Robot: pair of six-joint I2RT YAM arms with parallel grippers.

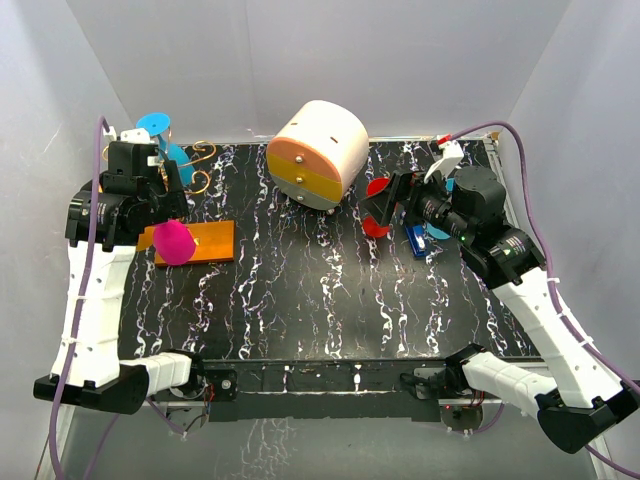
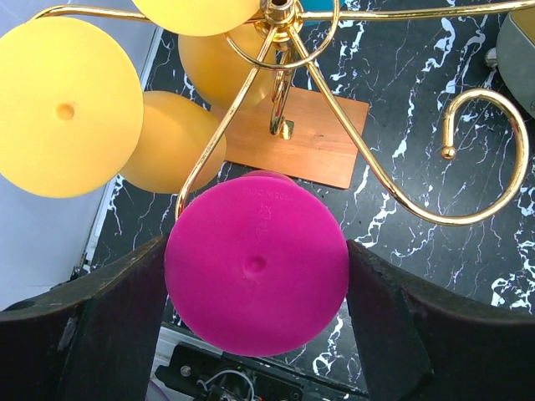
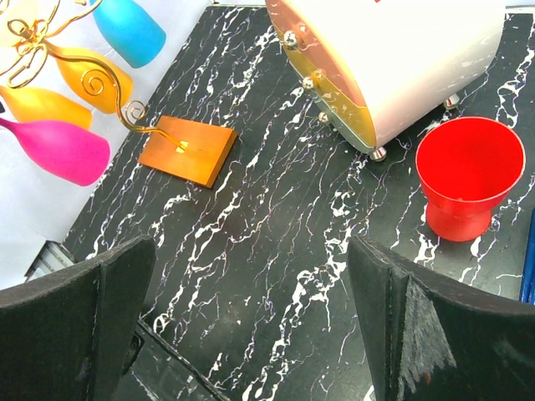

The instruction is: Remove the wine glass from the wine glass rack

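The wine glass rack (image 2: 368,159) is a gold wire stand on an orange base (image 1: 205,243) at the table's left. A magenta wine glass (image 1: 175,243) hangs bowl-down at its front arm. Its round foot (image 2: 255,266) fills the gap between my left gripper's (image 2: 255,280) fingers (image 2: 92,322), which touch it on both sides. I cannot tell whether the glass is clear of the wire arm. Yellow glasses (image 2: 63,104) and a blue glass (image 1: 157,126) hang on the rack. My right gripper (image 3: 251,317) is open and empty above the table at the right.
A white-and-orange rounded drawer box (image 1: 318,153) stands at the back middle. A red cup (image 3: 468,175) stands next to it, under my right gripper (image 1: 388,205). A blue object (image 1: 415,241) lies by the right arm. White walls close in the left, back and right.
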